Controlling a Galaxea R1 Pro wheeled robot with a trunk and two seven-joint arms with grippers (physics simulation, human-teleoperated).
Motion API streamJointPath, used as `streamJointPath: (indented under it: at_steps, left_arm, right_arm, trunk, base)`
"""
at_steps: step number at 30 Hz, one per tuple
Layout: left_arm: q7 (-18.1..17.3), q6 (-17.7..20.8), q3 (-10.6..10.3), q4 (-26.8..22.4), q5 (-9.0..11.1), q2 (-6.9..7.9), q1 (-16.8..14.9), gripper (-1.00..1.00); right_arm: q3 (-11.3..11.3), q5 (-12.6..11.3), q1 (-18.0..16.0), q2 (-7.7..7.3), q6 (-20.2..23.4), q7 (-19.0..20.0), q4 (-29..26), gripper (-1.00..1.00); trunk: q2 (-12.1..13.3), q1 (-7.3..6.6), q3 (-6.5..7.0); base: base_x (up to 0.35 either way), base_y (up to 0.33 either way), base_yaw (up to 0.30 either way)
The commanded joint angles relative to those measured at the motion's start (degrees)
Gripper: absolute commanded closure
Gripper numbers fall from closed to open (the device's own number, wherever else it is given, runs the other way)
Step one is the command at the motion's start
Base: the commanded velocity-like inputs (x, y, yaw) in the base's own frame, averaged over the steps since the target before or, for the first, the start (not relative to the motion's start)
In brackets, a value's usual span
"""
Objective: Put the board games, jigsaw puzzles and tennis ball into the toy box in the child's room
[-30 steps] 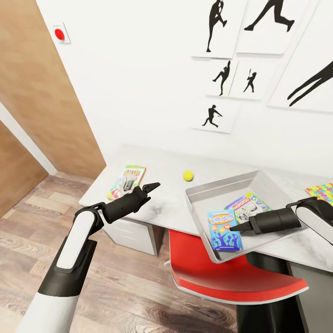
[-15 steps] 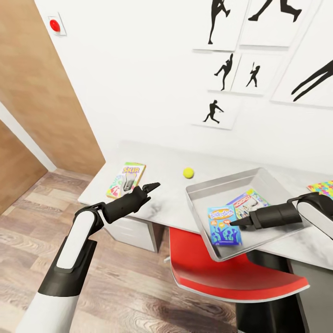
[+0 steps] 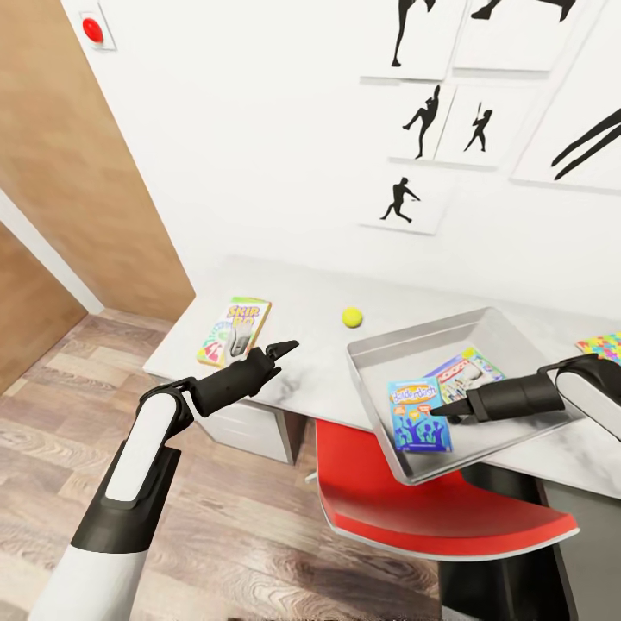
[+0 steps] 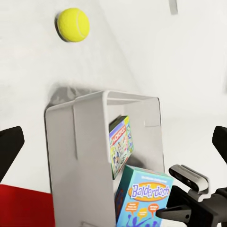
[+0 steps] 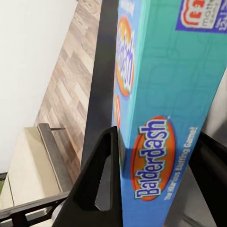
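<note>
Head view, centre right: your right gripper (image 3: 440, 412) clamps Balderdash (image 3: 419, 416) inside the toy box (image 3: 379, 358); releasing skewed leaves it propped. Left gripper (image 3: 289, 348) open.

- White wall (image 3: 259, 155) with 6 black silhouette pictures (image 3: 405, 203)
- Red round button (image 3: 91, 29) beside a wooden door (image 3: 78, 172)
- Wood-plank floor (image 3: 52, 448)
- Red chair (image 3: 431, 509)

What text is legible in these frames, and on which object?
"SKIP-BO": card box on the table.
"Balderdash": blue box in the toy box, its edge between the right gripper fingers.
"MONOPOLY": second box in the toy box, small but readable.
Balderdash edge tagline: "The Hilarious Bluffing Game!"; corner logo: partly cut off.
</note>
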Motion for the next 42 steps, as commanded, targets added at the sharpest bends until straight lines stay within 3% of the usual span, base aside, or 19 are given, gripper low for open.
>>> streamJointPath:
  at_steps: [1,23,42]
  left_arm:
    - [0.58,0.12,0.03,-0.06,0.61,-0.02,-0.05,-1.0]
    - [0.58,0.11,0.01,-0.06,0.6,-0.02,-0.05,-1.0]
    - [0.58,0.14,0.01,-0.06,0.58,-0.02,-0.05,-1.0]
  right_arm:
    - [0.12,0.09,-0.22,-0.05,0.09,0.35,0.03,1.0]
    - [0.01,0.22,-0.91,-0.11,0.09,0.32,0.05,1.0]
    - [-0.24,2.26,-1.2,-0.08,0.09,0.32,0.05,1.0]
  trunk:
    - [-0.11,0.03,-0.19]
    - [-0.11,0.03,-1.03]
    - [-0.11,0.03,-1.72]
  base:
    - [0.0,0.0,0.0]
    - [0.0,0.0,0.0]
    - [0.0,0.0,0.0]
